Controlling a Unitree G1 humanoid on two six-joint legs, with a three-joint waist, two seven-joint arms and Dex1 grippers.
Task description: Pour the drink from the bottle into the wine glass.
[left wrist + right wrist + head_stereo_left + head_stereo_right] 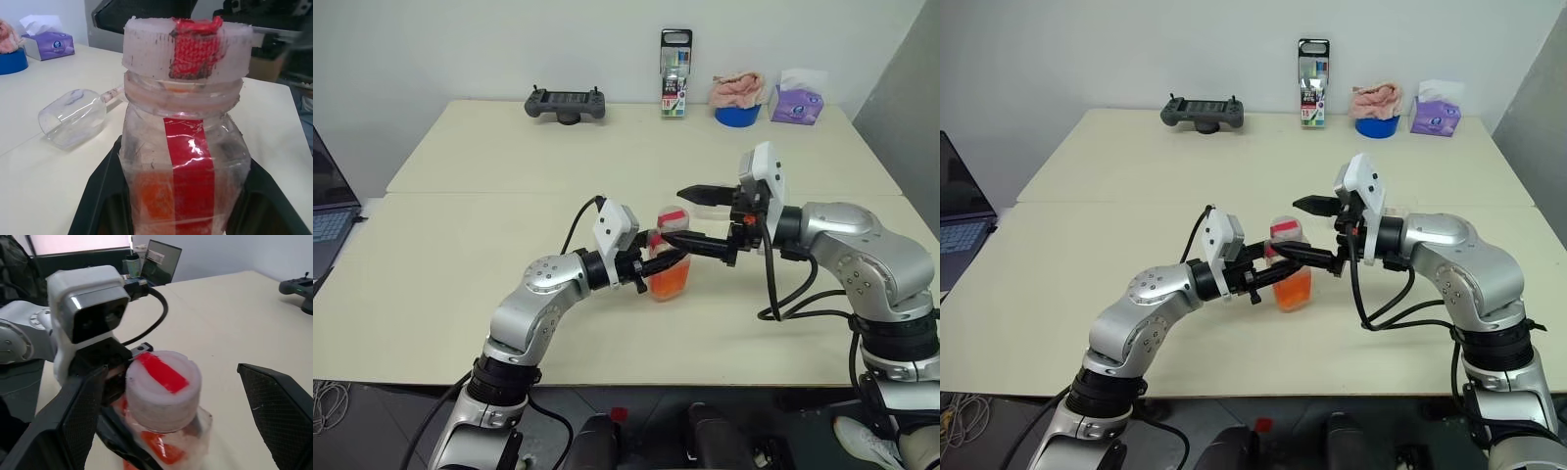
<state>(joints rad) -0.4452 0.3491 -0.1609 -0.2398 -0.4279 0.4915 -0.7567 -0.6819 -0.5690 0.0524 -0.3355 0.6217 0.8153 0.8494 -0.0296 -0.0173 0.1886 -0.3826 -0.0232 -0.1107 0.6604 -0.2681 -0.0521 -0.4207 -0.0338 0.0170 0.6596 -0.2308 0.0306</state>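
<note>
The small clear bottle (668,262) stands on the table, with the orange-red drink (670,280) in its lower part and a red-and-white cap (673,217) on top. My left gripper (666,258) is shut on the bottle's body; its black fingers (100,196) press both sides. My right gripper (675,214) reaches in from the right and is open, one finger (276,404) on each side of the cap and apart from it. The wine glass (73,119) lies on its side on the table just behind the bottle.
Along the table's far edge sit a black game controller (566,103), a tall pen pack (674,73), a blue bowl with a pink cloth (737,100) and a purple tissue box (796,102). A laptop (328,211) is at the left edge.
</note>
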